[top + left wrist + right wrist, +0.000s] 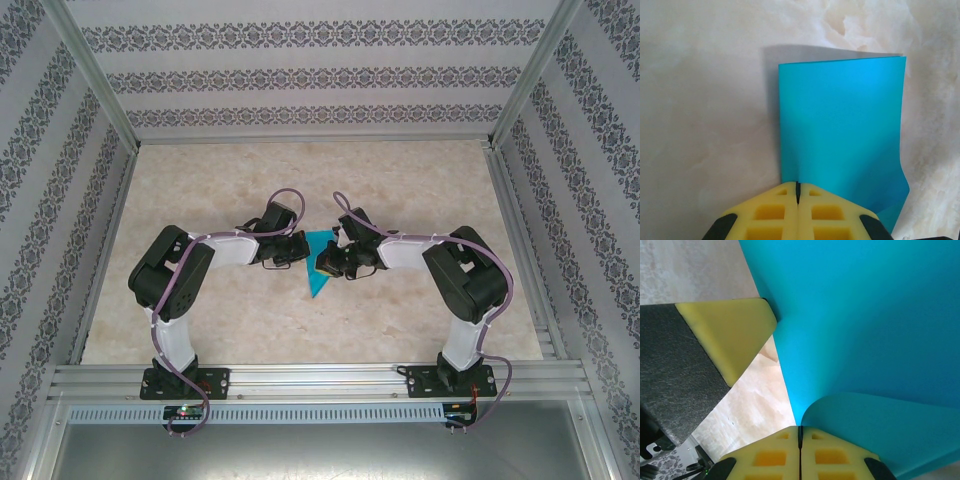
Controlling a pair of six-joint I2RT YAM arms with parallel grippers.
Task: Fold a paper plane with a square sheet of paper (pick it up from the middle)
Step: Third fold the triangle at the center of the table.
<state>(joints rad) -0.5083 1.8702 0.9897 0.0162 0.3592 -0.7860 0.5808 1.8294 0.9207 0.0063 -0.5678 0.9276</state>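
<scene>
Top view, near edge: an aluminium rail [320, 380] carries the bases of the left arm [175, 335] and the right arm [462, 340], each black and white and trailed by a purple cable [290, 193]. Both arms bend inward, so that their wrists face one another above the middle of the marbled beige worktop [400, 190]. Between the wrists sits the teal sheet [315, 278], seen here as a narrow shape whose point reaches toward the rail. Left wrist view: the yellow pads [770, 215] of the left jaws are pressed together. The lower left corner of the sheet [840, 130] runs into the seam at their tips, so these jaws pinch it there. From that corner the sheet extends away as a tall, smooth panel with straight left and top edges. Its lower right edge is bowed outward, and a grey shadow falls on the worktop beyond its top edge. Right wrist view: the pads [770, 457] of the right jaws are likewise pressed together, pinching the sheet [865, 315] where it rises from their tips. A curled flap [880, 430] of the sheet bulges just beyond the right-hand pad. Farther off, at left, one yellow pad of the other arm [730, 335] touches the sheet's edge. Patterned walls [320, 80] close the far side.
</scene>
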